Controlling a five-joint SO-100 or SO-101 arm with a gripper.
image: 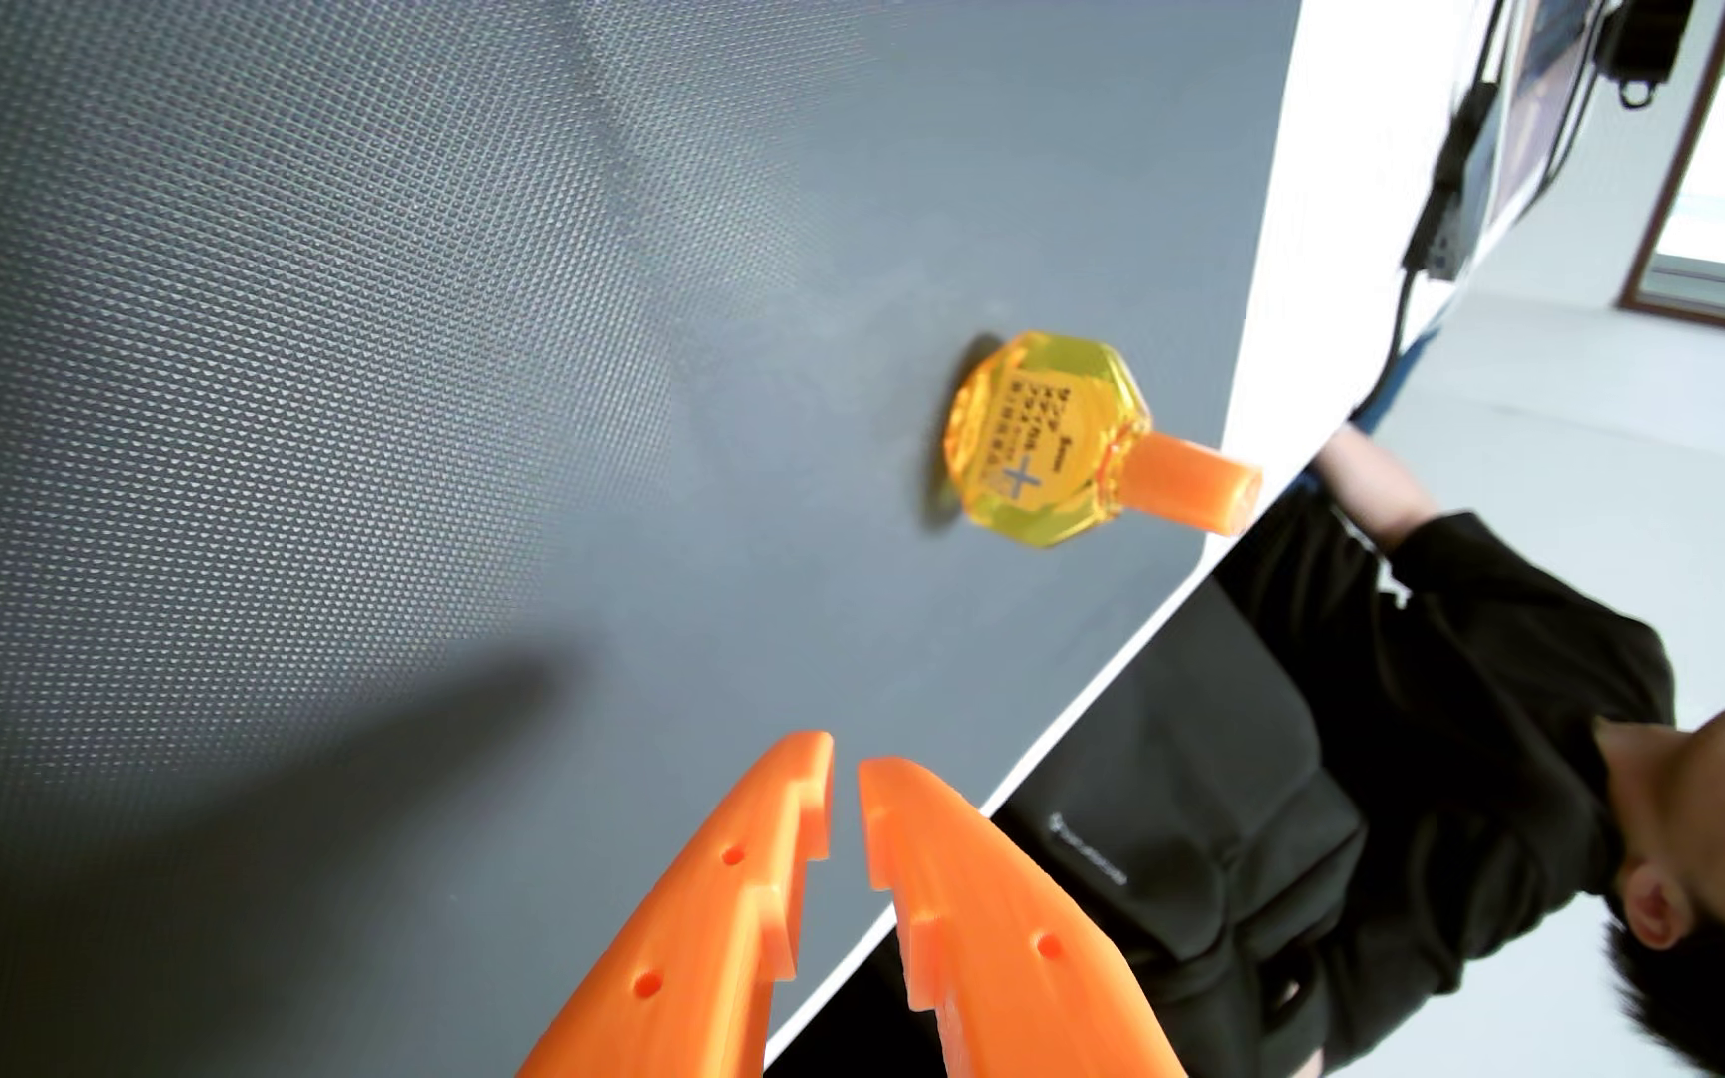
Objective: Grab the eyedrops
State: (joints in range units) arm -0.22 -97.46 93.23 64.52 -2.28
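— Eyedrops [1040, 441] first: where are they, from where you stand?

— In the wrist view they stand upright on the dark textured mat [340, 394], off to the right and near its white-bordered edge. The orange cap [1195, 487] points right, which is up in this tilted view.

— Why upright like that?

— My guess is it keeps the faceted yellow body on its base, so it won't roll and the label faces the camera.

— Can you read the label?

— Only partly. There are columns of small dark characters, too fine for me to make out, and a bold blue cross below them. No brand name I could vouch for.

— And the end effector [843, 757]?

— It comes in from the bottom of the view, orange, notched along the inner edges. The fingertips are nearly together with just a slim gap, pinching nothing. It sits nearer than the bottle and apart from it, so I'd judge the grab not yet begun.

— Anyone nearby?

— A person in a black top [1408, 663] sits just past the surface edge on the right.
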